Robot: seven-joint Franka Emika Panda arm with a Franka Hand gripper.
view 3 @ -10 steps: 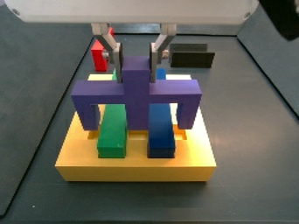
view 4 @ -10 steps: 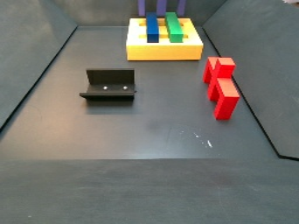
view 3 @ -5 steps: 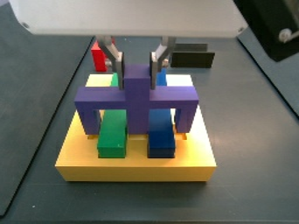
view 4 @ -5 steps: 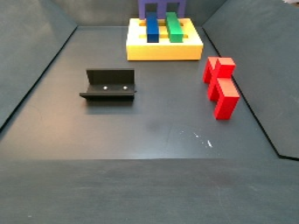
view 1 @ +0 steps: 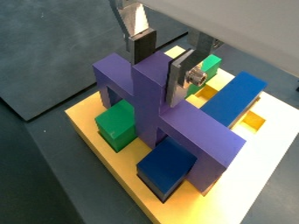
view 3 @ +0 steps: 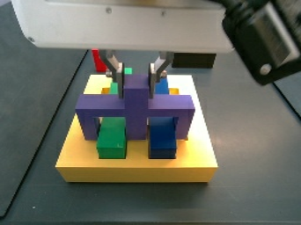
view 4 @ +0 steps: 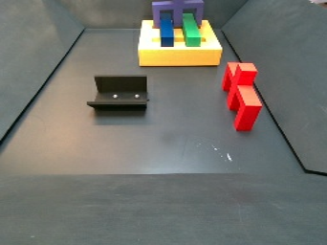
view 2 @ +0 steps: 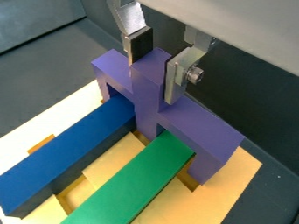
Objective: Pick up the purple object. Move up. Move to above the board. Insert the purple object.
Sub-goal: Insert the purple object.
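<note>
The purple object (view 3: pixel 135 105) stands across the yellow board (view 3: pixel 135 167), its crossbar spanning the green bar (view 3: pixel 113 136) and the blue bar (view 3: pixel 163 136), with its legs down at the board on either side. My gripper (view 3: pixel 136 75) is straight above it, shut on its raised central stub. Both wrist views show the purple object (view 1: pixel 158 105) (view 2: pixel 152 96) with a dark pad against each side of the stub. In a side view the purple object (view 4: pixel 173 14) and the board (view 4: pixel 179 53) are at the far end.
One red blocky piece stands to the right of the floor's middle. The dark fixture (view 4: pixel 121 93) stands to the left. Dark walls border the floor. Behind the board lie a red piece (view 3: pixel 98 57) and a black piece (view 3: pixel 194 60).
My gripper has moved down with the purple object. The crossbar now sits lower over the two bars and the legs have sunk to the board.
</note>
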